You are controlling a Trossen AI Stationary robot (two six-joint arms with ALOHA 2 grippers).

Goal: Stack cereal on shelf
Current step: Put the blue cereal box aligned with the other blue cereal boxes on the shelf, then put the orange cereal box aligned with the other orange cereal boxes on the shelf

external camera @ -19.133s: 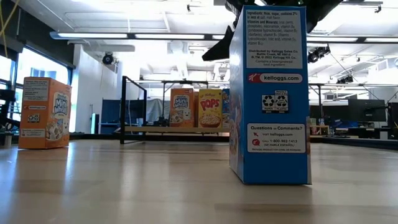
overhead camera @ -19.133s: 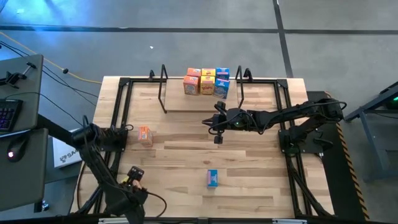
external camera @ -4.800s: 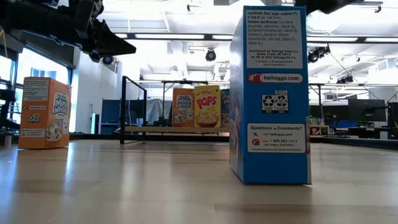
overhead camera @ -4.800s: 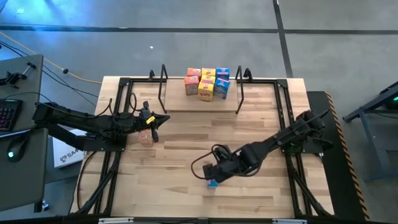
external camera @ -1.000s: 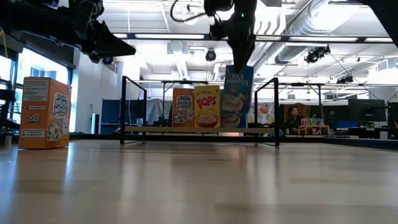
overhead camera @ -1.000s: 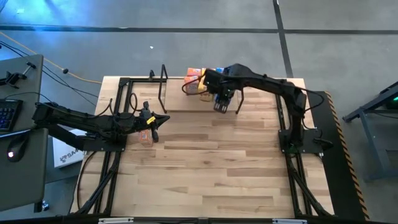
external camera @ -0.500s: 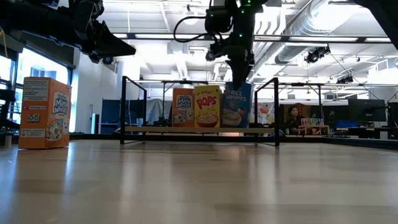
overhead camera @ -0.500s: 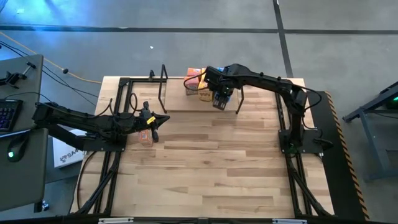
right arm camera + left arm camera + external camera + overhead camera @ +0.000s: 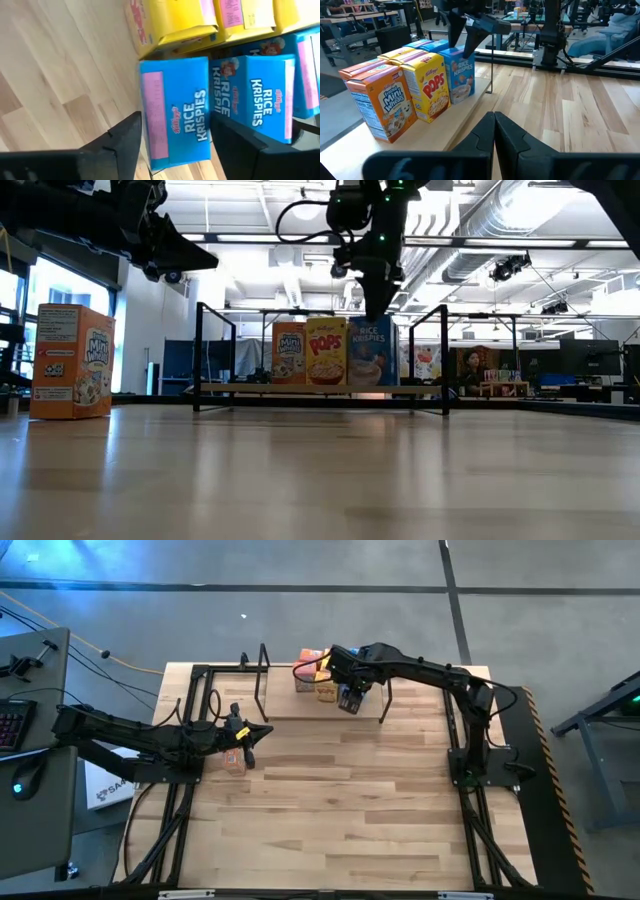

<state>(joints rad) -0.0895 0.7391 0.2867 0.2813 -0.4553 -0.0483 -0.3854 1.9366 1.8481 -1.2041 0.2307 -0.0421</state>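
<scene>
The right gripper point(image 9: 348, 698) hangs over the front edge of the shelf point(image 9: 300, 705), near its right wire frame, directly above a blue Rice Krispies box point(image 9: 172, 117); in the right wrist view its fingers point(image 9: 120, 142) straddle that box with no clear gap on either side, but I judge the jaws parted and the box released, standing on the plank rather than carried; the low view agrees, showing the box point(image 9: 368, 352) upright on the shelf board beside a yellow Pops box point(image 9: 325, 352) and an orange Mini-Wheats box point(image 9: 290, 352), the three touching in a front row; behind them the left wrist view shows further orange, yellow and blue boxes in rows toward the back edge, though how many I cannot count. The left gripper point(image 9: 248, 731) sits well apart, over the left part of the table point(image 9: 400, 830), its fingers point(image 9: 492, 132) pressed together and holding nothing; just beside it, near the table's left edge, stands one more orange Mini-Wheats box point(image 9: 234, 760), seen tall at the left of the low view point(image 9: 70, 360). Judged from this, the task is nearly finished: the blue box looks placed, the shelf carries most of the cereal, and the lone orange box on the table is what remains to be lifted and set on the shelf; no other loose box shows on the table.
</scene>
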